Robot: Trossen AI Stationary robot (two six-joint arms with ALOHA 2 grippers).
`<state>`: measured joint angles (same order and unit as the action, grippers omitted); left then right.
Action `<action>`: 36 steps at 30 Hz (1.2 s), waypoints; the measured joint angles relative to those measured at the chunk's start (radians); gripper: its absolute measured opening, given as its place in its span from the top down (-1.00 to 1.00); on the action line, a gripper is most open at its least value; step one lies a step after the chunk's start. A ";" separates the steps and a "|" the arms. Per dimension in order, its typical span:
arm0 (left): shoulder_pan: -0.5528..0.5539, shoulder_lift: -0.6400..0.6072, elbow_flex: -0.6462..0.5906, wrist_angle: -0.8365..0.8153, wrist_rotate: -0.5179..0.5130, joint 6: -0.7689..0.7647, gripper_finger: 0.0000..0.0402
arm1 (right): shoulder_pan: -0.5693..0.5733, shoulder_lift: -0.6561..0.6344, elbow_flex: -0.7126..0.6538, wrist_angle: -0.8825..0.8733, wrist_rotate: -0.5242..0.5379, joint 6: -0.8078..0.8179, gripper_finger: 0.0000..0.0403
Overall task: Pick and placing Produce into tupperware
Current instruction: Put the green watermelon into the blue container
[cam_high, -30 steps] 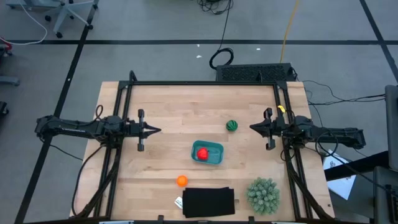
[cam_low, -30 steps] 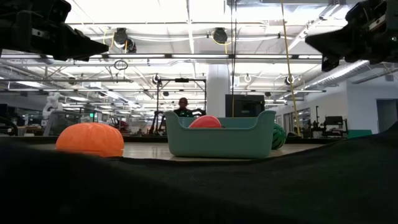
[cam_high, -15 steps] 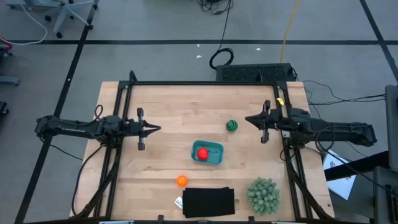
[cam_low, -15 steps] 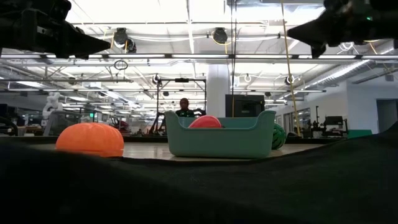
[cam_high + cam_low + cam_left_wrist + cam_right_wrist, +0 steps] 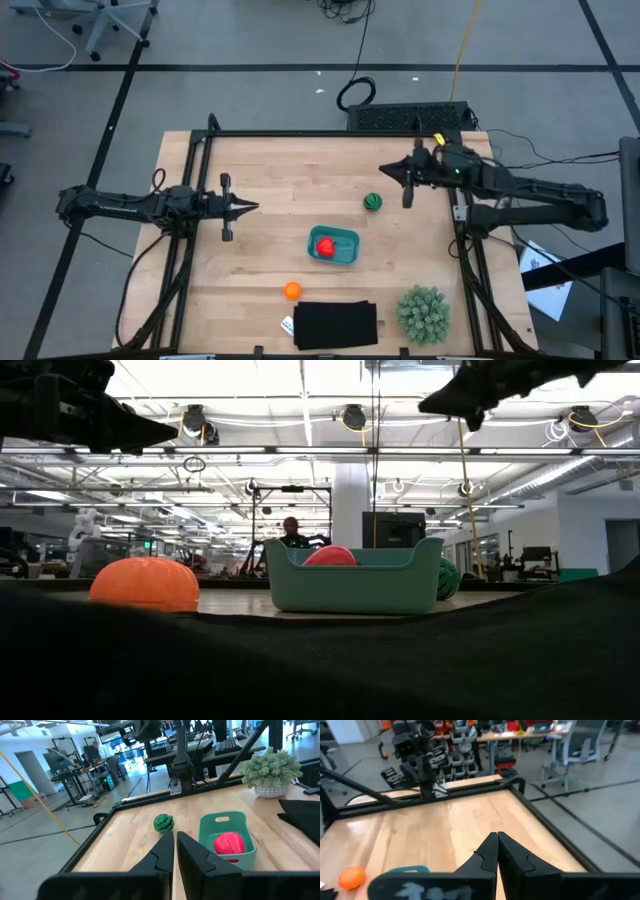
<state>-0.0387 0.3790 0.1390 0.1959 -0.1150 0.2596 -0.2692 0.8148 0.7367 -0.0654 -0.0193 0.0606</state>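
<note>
The teal tupperware point(image 5: 340, 236) stands mid-table with the red fruit point(image 5: 324, 246) inside it. The orange fruit point(image 5: 291, 290) rests on the table nearer the near edge. The dark green fruit point(image 5: 373, 201) sits on the wood beyond the tupperware. My left gripper point(image 5: 255, 208) hangs shut above the table's left part, pointing toward the tupperware point(image 5: 223, 822). My right gripper point(image 5: 382, 170) is shut, high above the table point(image 5: 425, 407), just beyond and right of the green fruit. Neither touches anything.
A black flat rectangle point(image 5: 336, 325) lies at the near edge, with a pale-green spiky plant ball point(image 5: 422, 312) to its right. Black frame rails point(image 5: 200, 180) run along the table's sides and far edge. A person point(image 5: 291, 532) stands far off in the room.
My right gripper has swung from the table's right side toward the far edge and the left, and has risen, ending near the green fruit. It has stayed shut. My left arm and the fruits have kept still.
</note>
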 joint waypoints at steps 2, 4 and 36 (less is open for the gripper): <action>0.000 0.000 0.000 0.000 0.000 0.000 0.87 | -0.022 0.041 0.039 -0.018 -0.040 0.002 1.00; 0.000 0.000 0.000 0.000 0.000 0.000 0.87 | -0.041 0.079 0.072 -0.029 -0.060 0.003 1.00; 0.000 0.000 0.000 0.000 0.000 -0.001 0.87 | -0.143 0.581 0.670 -0.905 -0.057 0.189 1.00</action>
<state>-0.0387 0.3794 0.1390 0.1959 -0.1146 0.2584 -0.4122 1.3955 1.4069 -0.9706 -0.0761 0.2491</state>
